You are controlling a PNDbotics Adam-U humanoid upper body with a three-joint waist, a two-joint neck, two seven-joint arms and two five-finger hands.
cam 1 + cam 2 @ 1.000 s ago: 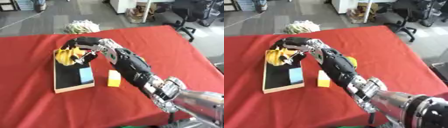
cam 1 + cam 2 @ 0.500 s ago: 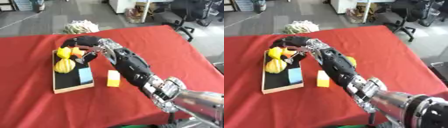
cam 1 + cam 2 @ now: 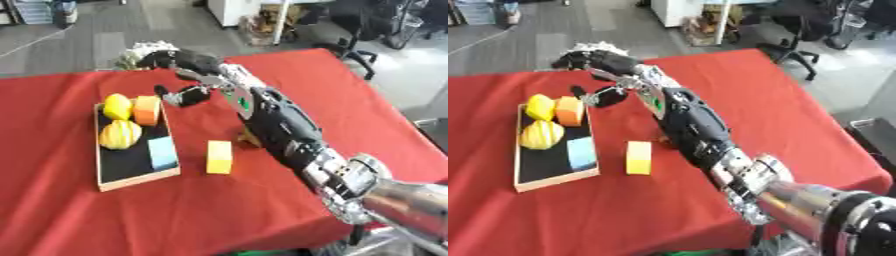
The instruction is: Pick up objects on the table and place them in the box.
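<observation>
- Four things lie in the box [image 3: 131, 177]: a yellow fruit, a croissant, an orange block [image 3: 146, 110], a light blue block [image 3: 162, 153]
- Right hand [image 3: 184, 92] hovers beside the box, fingers open, holding nothing
- Yellow block [image 3: 219, 156] stands on the red table [image 3: 61, 210], just right of the box

An orange-brown thing [image 3: 248, 138] lies mostly hidden behind the right forearm [image 3: 276, 120].

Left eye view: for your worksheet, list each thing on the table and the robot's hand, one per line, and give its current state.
Box: open, flat on the red tablecloth.
Yellow lemon-like fruit: in the box, far end.
Orange block: in the box, standing beside that fruit.
Ridged yellow croissant: in the box, middle.
Light blue block: lying flat in the box.
Yellow block: on the cloth, outside the box.
Right hand: above the cloth beside the box, fingers open, holding nothing.
</observation>
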